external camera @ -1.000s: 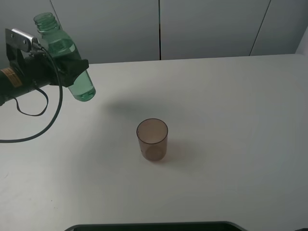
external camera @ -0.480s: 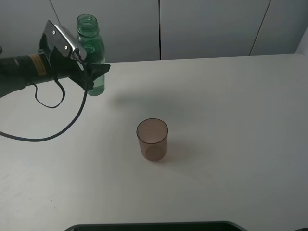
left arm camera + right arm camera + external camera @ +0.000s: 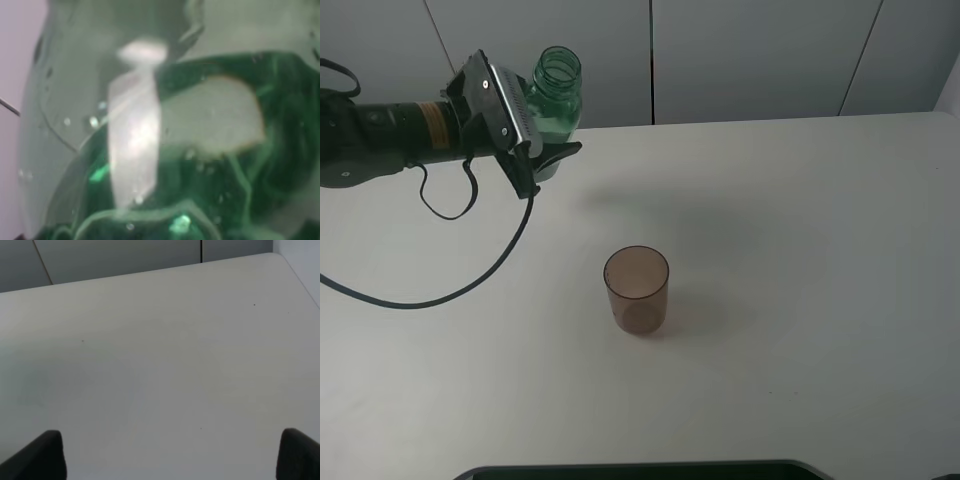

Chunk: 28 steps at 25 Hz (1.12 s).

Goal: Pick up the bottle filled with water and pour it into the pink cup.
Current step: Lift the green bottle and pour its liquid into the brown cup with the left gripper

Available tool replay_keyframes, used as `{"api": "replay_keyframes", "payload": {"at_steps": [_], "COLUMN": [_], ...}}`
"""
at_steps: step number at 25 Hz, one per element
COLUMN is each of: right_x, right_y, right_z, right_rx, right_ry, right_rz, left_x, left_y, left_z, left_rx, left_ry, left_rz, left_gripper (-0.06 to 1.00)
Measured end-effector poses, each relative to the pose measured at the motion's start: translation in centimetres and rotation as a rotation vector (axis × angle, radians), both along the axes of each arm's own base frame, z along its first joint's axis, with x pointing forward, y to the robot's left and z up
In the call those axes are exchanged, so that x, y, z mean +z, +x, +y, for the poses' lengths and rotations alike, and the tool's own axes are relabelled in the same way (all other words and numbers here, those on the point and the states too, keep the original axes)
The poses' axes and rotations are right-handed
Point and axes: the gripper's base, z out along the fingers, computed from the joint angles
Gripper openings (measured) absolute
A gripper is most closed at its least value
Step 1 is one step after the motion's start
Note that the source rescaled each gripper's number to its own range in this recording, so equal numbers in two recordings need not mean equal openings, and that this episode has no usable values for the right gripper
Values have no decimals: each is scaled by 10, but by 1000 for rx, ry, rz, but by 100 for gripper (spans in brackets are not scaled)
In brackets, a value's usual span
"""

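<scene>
Meeting grey wall panels [image 3: 750,50], the white desk [image 3: 800,250] bore the pink cup [image 3: 637,290] centrally; the left end effector [image 3: 535,150] clasped the bottle [image 3: 558,100] rear-left, while the right end effector [image 3: 170,455] gaped wide.

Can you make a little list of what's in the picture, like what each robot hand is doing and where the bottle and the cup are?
left hand: shut on the bottle
bottle: green, no cap, held off the table, not over the pink cup
pink cup: upright on the table, looks empty
right hand: open, holding nothing
table: white
</scene>
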Motion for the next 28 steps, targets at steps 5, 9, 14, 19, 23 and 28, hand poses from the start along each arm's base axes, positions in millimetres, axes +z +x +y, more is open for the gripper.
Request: {"api": "replay_keyframes", "payload": {"at_steps": [5,9,14,19,23,28], "right_x": [0,0,0,0,0,0], "right_y": [0,0,0,0,0,0], "right_z": [0,0,0,0,0,0], "right_rx": [0,0,0,0,0,0], "right_ry": [0,0,0,0,0,0], "right_rz": [0,0,0,0,0,0], "left_x": [-2,-3,-5,-5,-5,-6], "left_y": [-3,-11,-20,-20,-20,-20], "left_z": [-9,-22,-32,-33,-33,-33], "left_rx": [-43,-100,-173,-214,-247,-258], "left_ry": [103,136,176,226,270,288], "left_rz": [-65,-99,-131,-212,-288,-317], "left_gripper": [4,4,4,4,4,4]}}
